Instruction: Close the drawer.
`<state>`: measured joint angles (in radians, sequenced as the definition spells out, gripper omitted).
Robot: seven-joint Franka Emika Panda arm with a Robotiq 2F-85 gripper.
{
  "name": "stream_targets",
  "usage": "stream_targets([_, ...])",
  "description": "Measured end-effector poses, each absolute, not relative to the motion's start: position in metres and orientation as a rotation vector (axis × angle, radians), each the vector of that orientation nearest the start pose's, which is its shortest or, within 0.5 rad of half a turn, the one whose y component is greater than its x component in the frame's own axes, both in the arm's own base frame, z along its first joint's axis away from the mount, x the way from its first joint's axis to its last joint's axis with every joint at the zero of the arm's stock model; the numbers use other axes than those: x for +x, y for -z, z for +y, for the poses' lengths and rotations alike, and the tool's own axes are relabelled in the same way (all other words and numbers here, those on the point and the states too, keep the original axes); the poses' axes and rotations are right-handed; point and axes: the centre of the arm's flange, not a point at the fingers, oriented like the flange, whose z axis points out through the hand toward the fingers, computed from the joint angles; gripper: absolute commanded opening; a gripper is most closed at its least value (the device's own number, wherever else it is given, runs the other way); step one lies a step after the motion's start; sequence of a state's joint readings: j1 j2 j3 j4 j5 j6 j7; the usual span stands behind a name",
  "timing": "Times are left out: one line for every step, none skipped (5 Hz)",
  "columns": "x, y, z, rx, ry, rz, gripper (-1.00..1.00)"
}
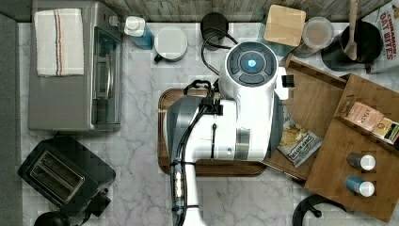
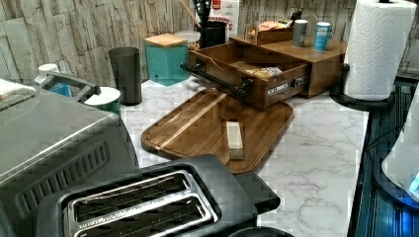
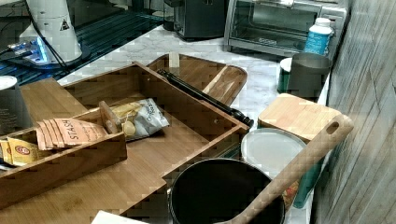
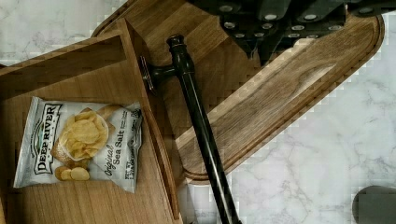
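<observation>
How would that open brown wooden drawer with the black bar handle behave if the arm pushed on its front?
The open brown wooden drawer looks stiff, so it probably slides in whole. A side rail suggests guided travel. The light chip bag inside may shift slightly.

From my top view, the big white arm (image 1: 235,117) hid most of the tray (image 1: 162,141) and part of the drawer (image 1: 315,101). In my wrist view, the gripper (image 4: 275,18) was cut off, and the drawer's black handle (image 4: 201,126) ran off the edge.
</observation>
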<state>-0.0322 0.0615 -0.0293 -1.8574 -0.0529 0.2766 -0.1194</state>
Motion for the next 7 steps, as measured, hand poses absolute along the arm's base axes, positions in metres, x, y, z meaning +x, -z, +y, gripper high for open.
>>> stream_targets([0.571,-0.477,-0.039,-3.009,-0.075,1.117,-1.0])
stream_targets([0.571,-0.473,-0.039,-3.011,-0.087,1.118,-1.0])
stream_targets([0.577,-0.465,-0.041,-3.024,-0.053,1.082,-1.0])
stream_targets([0.587,-0.45,-0.044,-3.042,-0.019,1.045,-1.0])
stream_targets([0.593,-0.426,-0.042,-3.076,-0.062,0.981,-1.0])
stream_targets([0.6,-0.403,-0.043,-3.143,-0.045,0.887,-1.0])
stream_targets([0.605,-0.387,-0.045,-3.154,-0.002,0.871,-1.0])
